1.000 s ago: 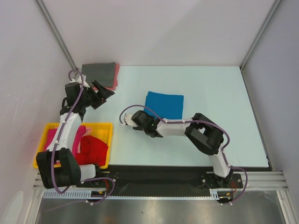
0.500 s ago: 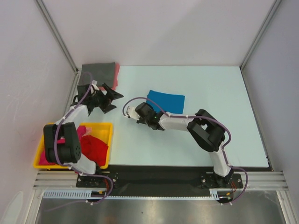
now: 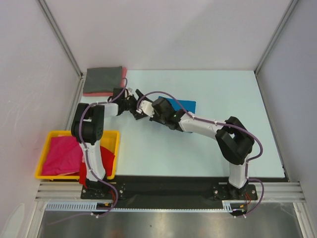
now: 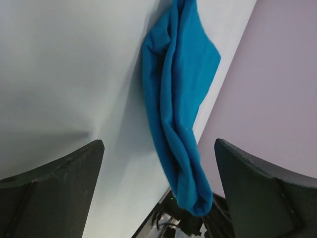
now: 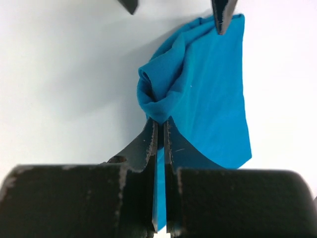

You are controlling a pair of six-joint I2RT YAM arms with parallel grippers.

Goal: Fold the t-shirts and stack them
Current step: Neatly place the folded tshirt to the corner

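Jaws of the right gripper (image 5: 159, 121) have clamped on the blue t-shirt (image 5: 208, 94). The left gripper (image 4: 158, 148), spread wide, has swung in beside it; a two-handed lift looks likely.

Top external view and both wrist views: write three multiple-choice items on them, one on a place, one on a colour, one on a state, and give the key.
1. The dark grey t-shirt lies:
A. at the near right corner of the table
B. at its far left corner, on a salmon pink t-shirt
C. at its middle

2. The pinched t-shirt is:
A. bright blue
B. red
C. magenta

3. The left hand is:
A. shut on cloth
B. shut on nothing
C. open

Key:
1 B, pink edges show under the grey cloth there.
2 A, blue cloth bunches in the shut right hand.
3 C, its fingers stand wide apart in the left wrist view.
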